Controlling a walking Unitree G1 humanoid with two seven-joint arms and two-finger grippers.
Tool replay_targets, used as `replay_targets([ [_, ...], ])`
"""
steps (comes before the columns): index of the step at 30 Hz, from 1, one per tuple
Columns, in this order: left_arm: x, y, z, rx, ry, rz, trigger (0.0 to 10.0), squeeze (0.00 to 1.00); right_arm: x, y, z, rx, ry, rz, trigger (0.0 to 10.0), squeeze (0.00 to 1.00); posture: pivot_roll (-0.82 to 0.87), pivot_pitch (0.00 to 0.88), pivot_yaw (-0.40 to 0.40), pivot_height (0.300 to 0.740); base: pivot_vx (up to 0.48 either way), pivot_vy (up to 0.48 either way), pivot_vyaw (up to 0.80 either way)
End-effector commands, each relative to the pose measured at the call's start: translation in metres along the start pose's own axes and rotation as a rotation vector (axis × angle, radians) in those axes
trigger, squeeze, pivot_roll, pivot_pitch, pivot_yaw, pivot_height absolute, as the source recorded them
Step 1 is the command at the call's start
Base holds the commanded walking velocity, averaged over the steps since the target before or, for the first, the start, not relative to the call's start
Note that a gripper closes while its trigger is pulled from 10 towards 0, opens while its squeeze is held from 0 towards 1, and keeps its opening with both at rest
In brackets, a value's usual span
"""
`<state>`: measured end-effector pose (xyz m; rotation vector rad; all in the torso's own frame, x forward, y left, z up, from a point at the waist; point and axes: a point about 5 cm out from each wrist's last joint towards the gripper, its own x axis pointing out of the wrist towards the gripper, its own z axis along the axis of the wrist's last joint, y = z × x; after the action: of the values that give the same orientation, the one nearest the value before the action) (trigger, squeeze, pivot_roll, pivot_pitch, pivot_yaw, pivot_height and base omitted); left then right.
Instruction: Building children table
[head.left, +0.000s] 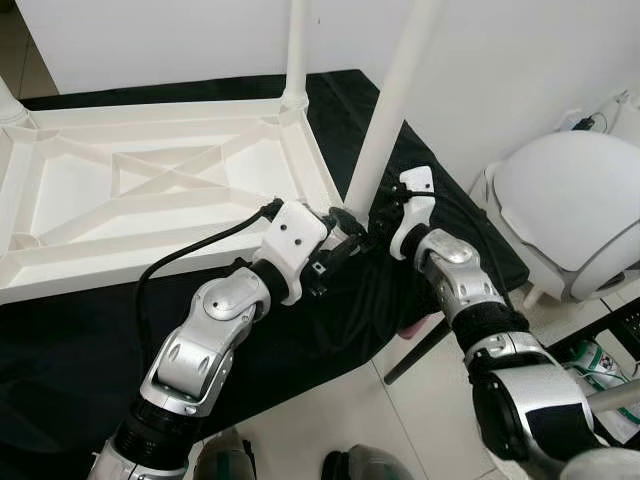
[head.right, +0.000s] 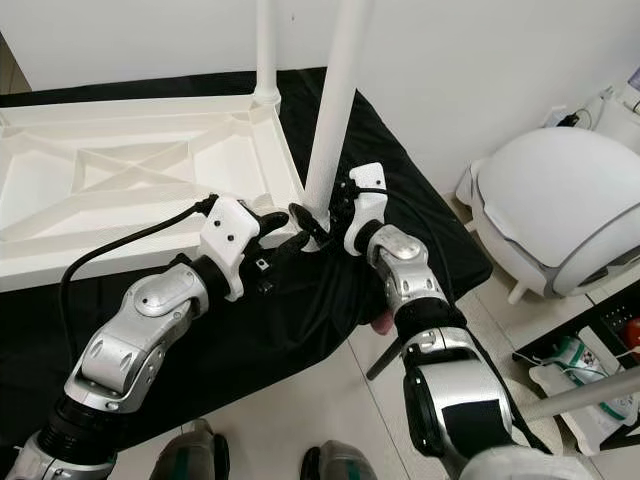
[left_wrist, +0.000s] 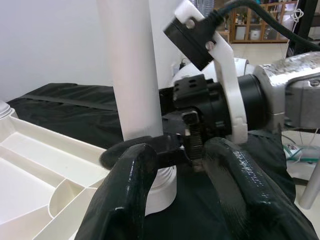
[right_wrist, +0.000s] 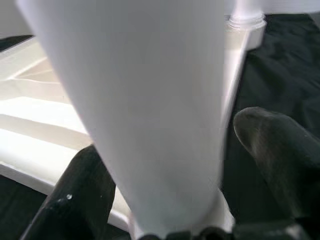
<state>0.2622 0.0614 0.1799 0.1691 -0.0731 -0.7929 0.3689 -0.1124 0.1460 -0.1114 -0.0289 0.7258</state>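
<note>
We see the white children's table (head.left: 150, 180) lying upside down on a black cloth (head.left: 330, 300), with the near-corner table leg (head.right: 335, 110) standing in its socket. The right gripper (right_wrist: 165, 165) is open around that leg's base. The left gripper (head.right: 290, 232) sits just beside it, fingers (left_wrist: 125, 190) spread.

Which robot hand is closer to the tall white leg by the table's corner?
Right. The right gripper has its fingers around the leg near its base. The left gripper sits just beside that base, by the table corner.
</note>
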Motion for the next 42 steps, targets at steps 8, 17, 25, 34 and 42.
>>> replay_targets([
  [8,-0.001,0.002,0.002,0.01,0.0,0.017,10.0,0.0,0.007,0.007,-0.007,-0.028,0.043,0.076,4.5,0.0,0.03,0.0,-0.064,0.74,0.0,0.0,0.0],
  [17,-0.003,0.003,0.002,0.012,0.001,0.028,10.0,0.0,0.003,0.007,-0.019,-0.009,0.09,0.083,0.0,0.0,0.03,0.0,-0.061,0.74,0.0,0.0,0.0],
  [25,-0.002,0.002,0.003,0.01,0.0,0.021,10.0,0.0,-0.003,0.002,-0.022,0.022,0.077,0.041,10.0,0.0,0.03,0.0,-0.061,0.74,0.0,0.0,0.0],
  [34,-0.003,0.0,0.001,0.002,0.004,0.012,10.0,0.0,-0.004,0.001,-0.029,0.057,0.117,-0.096,10.0,0.0,0.01,0.009,-0.049,0.74,0.0,0.0,0.0],
  [42,-0.001,-0.003,0.001,-0.006,0.004,-0.005,10.0,0.0,-0.004,0.01,-0.026,0.119,0.064,-0.416,10.0,0.0,-0.01,0.015,-0.042,0.74,0.0,0.0,0.0],
])
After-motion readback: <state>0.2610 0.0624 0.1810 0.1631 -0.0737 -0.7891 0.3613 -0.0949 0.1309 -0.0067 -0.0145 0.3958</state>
